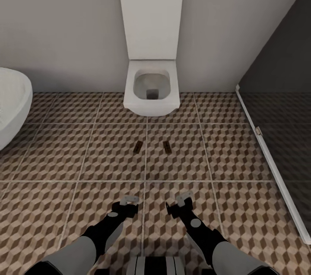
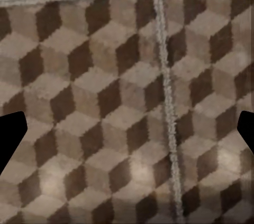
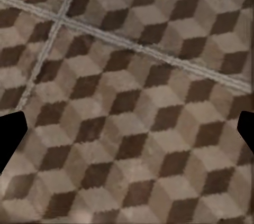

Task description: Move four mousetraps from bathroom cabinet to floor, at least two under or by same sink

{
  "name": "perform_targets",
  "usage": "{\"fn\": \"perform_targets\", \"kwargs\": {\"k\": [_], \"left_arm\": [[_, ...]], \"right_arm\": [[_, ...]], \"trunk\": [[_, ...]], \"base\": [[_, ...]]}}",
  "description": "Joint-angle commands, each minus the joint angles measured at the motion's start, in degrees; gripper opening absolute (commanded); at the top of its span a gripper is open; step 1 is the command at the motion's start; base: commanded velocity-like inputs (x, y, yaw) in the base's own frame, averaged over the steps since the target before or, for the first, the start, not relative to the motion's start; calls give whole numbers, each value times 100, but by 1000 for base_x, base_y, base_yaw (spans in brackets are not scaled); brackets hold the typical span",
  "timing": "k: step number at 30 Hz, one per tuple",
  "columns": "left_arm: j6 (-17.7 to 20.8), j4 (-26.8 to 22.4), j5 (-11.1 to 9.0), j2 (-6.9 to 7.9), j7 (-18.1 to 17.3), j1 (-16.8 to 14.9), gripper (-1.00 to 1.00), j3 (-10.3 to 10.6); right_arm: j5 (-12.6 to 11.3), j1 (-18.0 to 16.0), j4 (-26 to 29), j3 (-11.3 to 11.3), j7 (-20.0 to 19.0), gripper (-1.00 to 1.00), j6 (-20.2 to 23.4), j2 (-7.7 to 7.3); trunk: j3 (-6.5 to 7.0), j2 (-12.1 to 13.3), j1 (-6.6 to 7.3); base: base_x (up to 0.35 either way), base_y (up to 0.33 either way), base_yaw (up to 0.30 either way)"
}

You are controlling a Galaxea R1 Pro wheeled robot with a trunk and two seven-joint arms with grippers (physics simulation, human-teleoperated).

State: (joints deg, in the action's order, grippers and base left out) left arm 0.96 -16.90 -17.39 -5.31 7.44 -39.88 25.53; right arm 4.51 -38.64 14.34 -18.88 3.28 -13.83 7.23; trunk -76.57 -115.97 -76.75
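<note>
- Two grippers, both mine, low over the bathroom floor (image 1: 65,154): left gripper (image 1: 128,201) and right gripper (image 1: 185,197), each with fingers spread wide and nothing held. In both wrist views the dark fingertips sit at the far edges, with bare cube-pattern tile between them.
- Two mousetraps ahead of the grippers, flat on the tiles: one (image 1: 138,147) just left of a grout line, one (image 1: 167,146) to its right, near each other but apart.
- Handling, my judgement: light, stiff little boards, flat to the floor, so hard to get under. I would pinch across the short wooden edges, clear of the wire parts.
- One white toilet (image 1: 151,89), lid raised, against the wall beyond the traps.
- One white bathtub (image 1: 11,106) at far left; dark glass partition (image 1: 280,106) at right.
</note>
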Motion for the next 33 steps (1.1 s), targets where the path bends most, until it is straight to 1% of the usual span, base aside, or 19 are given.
{"fn": "perform_targets", "kwargs": {"k": [1,9,17,33], "left_arm": [[10,-6,-54,3,38,-2,100,49],[10,-6,-54,4,38,-2,100,49],[11,-6,-54,4,38,-2,100,49],[10,-6,-54,4,38,-2,100,49]], "right_arm": [[48,-3,-2,-11,32,100,-41,-2],[55,-3,14,-16,25,100,-312,-8],[58,-3,16,-19,24,100,-379,-11],[59,-3,17,-11,24,100,-401,-20]], "trunk": [[16,40,23],[160,361,199],[308,682,374],[721,1324,726]], "base": [[0,0,0],[0,0,0],[0,0,0],[0,0,0]]}}
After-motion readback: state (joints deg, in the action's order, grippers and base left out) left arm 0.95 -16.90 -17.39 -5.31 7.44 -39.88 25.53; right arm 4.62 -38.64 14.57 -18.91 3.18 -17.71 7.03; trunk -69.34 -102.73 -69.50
